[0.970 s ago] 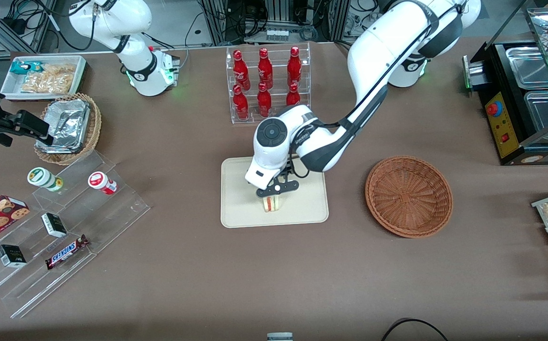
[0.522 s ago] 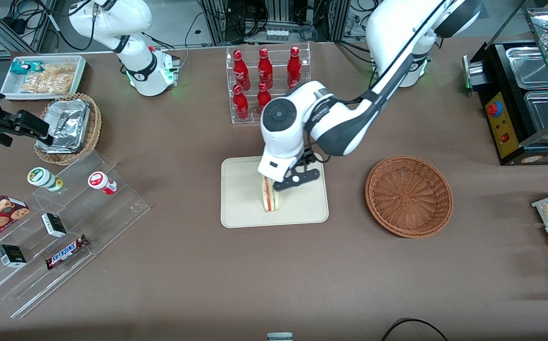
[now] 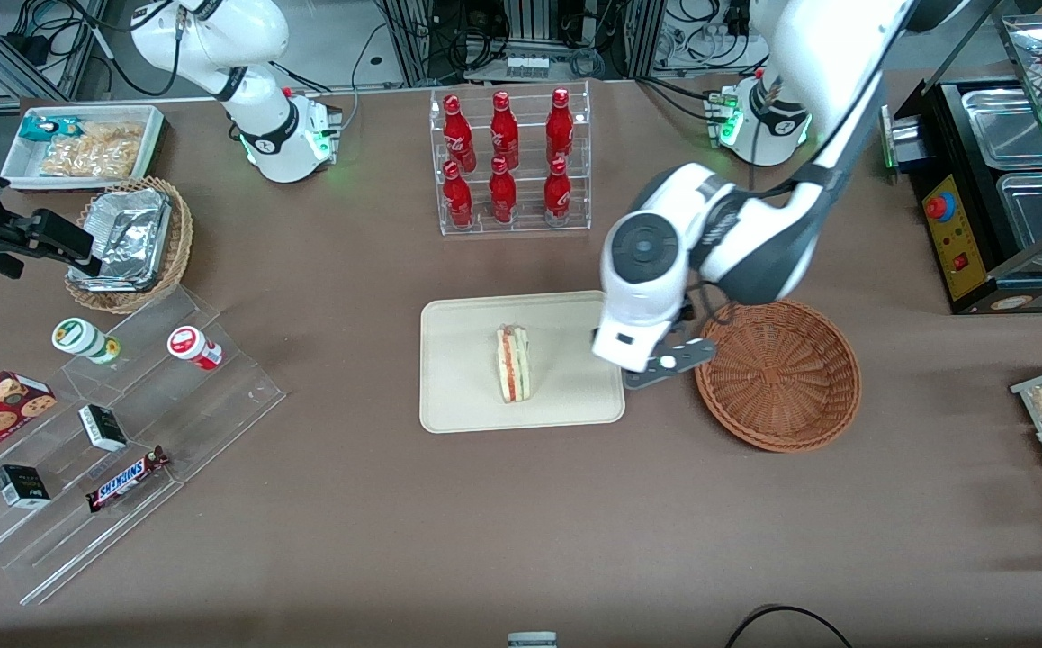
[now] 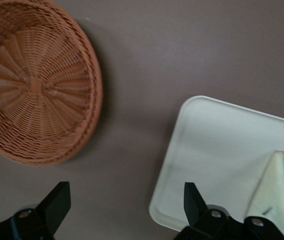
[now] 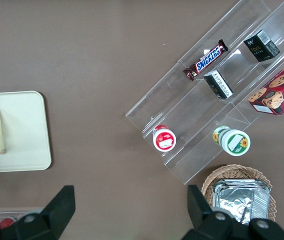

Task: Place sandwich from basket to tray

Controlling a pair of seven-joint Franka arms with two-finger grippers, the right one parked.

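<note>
Sandwich: one wedge [image 3: 513, 364] is standing on its edge near the middle of the tray [image 3: 462, 396], its red, white and green filling showing along the top.
Gripper: the left arm's gripper [image 3: 658, 371] is hanging released, fingers [image 4: 58, 200] spread wide with nothing between them, above the gap between the tray's edge and the basket [image 3: 777, 373]; the sandwich is sitting apart from it, toward the parked arm's end of the table.
Tray: one cream tray is lying flat on the brown table [image 3: 521, 522], carrying only the sandwich.
Basket: one reddish-brown wicker basket is sitting empty just beside the tray, toward the working arm's end.
Bottles: six red bottles [image 3: 503, 153] are standing in a clear rack, farther from the front camera than the tray.
Snacks: one chocolate bar [image 3: 128, 478] is lying on clear stepped shelves toward the parked arm's end.
</note>
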